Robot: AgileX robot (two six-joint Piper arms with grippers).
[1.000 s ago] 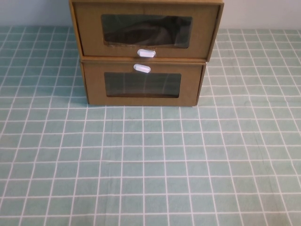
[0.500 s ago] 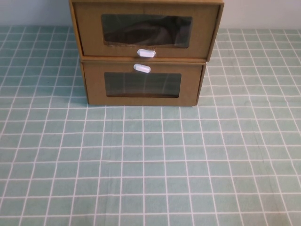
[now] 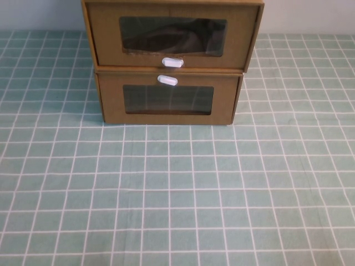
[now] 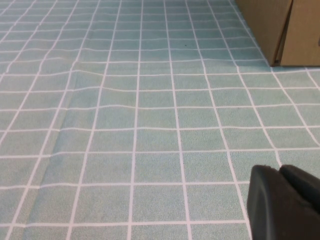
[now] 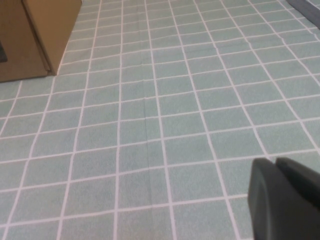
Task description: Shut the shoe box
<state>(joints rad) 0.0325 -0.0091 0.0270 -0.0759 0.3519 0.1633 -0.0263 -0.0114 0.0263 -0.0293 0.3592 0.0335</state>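
The shoe box [image 3: 172, 36] is the upper of two stacked brown cardboard boxes at the far middle of the table. Its wrinkled clear window shows something dark inside, and a white tab [image 3: 172, 62] sits under the window. Its front looks wider than the box below and reaches over that box's top edge. My left gripper [image 4: 280, 172] is shut and empty, low over the cloth near the boxes' left side. My right gripper [image 5: 275, 165] is shut and empty, low over the cloth to the boxes' right. Neither gripper shows in the high view.
The lower cardboard box [image 3: 166, 100] has its white tab [image 3: 167, 80] above its window and stands on the green checked tablecloth [image 3: 177, 188]. Its corner shows in the left wrist view [image 4: 270, 25] and the right wrist view [image 5: 45, 30]. The cloth has low wrinkles [image 4: 80, 75].
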